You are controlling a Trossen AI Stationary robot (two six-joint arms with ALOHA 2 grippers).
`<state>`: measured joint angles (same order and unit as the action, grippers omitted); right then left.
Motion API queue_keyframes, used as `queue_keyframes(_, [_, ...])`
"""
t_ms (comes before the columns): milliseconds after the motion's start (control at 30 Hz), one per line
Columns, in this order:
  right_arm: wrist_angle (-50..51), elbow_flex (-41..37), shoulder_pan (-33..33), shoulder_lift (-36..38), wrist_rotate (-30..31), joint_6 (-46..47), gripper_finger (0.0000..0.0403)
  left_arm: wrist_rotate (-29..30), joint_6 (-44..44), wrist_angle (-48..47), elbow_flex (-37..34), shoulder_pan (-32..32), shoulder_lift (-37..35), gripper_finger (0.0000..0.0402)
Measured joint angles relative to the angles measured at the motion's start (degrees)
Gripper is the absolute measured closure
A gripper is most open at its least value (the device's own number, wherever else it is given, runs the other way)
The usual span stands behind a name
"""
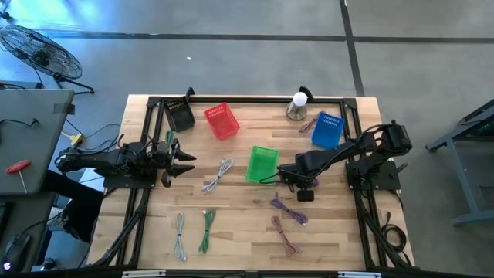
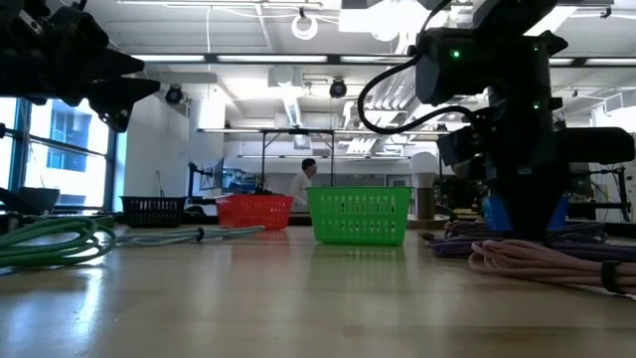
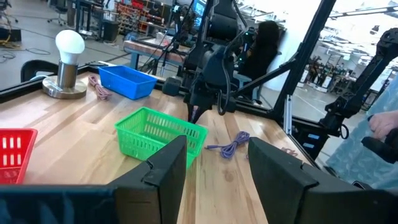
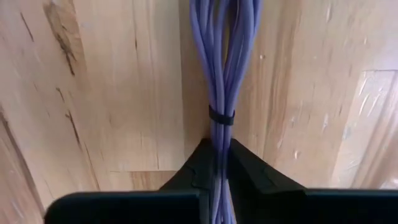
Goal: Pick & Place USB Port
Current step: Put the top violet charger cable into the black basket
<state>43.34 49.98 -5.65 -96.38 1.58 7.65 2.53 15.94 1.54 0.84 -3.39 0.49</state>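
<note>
The table [image 1: 255,224] is a top of pale wooden planks in a dark metal frame, standing on a grey concrete floor [image 1: 231,62]. On it sit a black basket [image 1: 181,116], a red basket [image 1: 222,121], a green basket [image 1: 262,164] and a blue basket [image 1: 327,130], with a white bulb lamp [image 1: 298,105] on a metal base near the far edge. Bundled cables lie across the planks: a grey one [image 1: 218,174], another grey one [image 1: 180,235], a green one [image 1: 206,230] and a pinkish one [image 1: 285,235].

The right gripper [image 4: 219,163] is down at the tabletop just beside the green basket, its fingers pinched together on the middle of the purple USB cable [image 4: 222,74], whose strands are tied with a black band. The rest of that cable trails across the wood.

The left gripper [image 3: 211,165] hangs over the table's left side with its fingers apart and nothing between them.

Beyond the table the low view shows a bright workshop with ceiling lights, and a person [image 2: 303,184] stands far off. A floor fan [image 1: 38,50] stands beside the table.
</note>
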Motion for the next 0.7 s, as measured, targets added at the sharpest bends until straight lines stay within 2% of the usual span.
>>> queue_keyframes(233, [0.9, -0.1, -1.7, 2.6, -0.6, 2.8, 0.0390, 0.1, -0.5, 1.1, 0.0, 0.0, 0.0, 0.0234])
queue_keyframes(467, [5.9, 6.3, -5.4, 7.8, 1.8, 3.9, 0.0390, 0.0, -1.2, 7.8, 0.0, 0.0, 0.0, 0.0234])
queue_keyframes(700, [9.3, 17.3, -10.5, 10.3, 9.9, 3.0, 0.0390, -1.4, -17.1, 14.4, 0.0, 0.0, 0.2, 0.0234])
